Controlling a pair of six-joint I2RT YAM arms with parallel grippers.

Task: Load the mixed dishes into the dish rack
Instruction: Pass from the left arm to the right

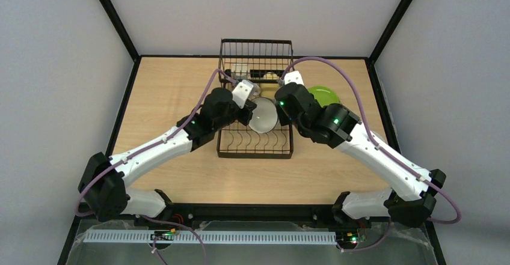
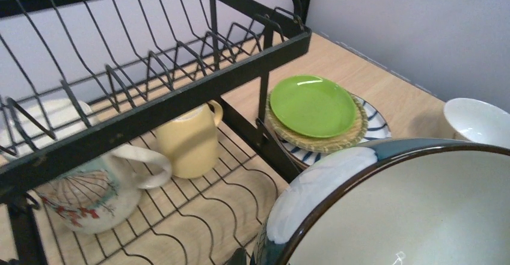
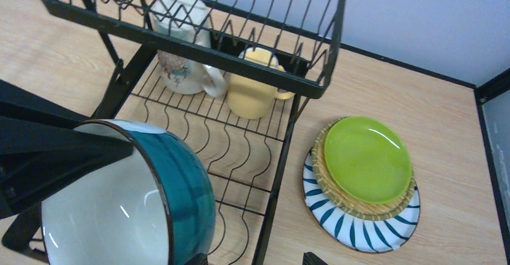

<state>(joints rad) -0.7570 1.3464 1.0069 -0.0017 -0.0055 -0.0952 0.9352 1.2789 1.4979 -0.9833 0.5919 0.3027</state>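
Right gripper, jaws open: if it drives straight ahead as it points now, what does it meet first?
Most likely the dish rack, its lower wire floor by the right rail, close beside the blue-patterned bowl; the lime green plate lies right of that line. Depth is unclear.

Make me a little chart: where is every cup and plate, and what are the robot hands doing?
In dish rack: printed mug and yellow mug, side by side
Held above rack: blue-patterned bowl, in left gripper
Right gripper: open, empty
On table beside rack: green plate on tan plate on striped plate
Also out: white mug, near the plates
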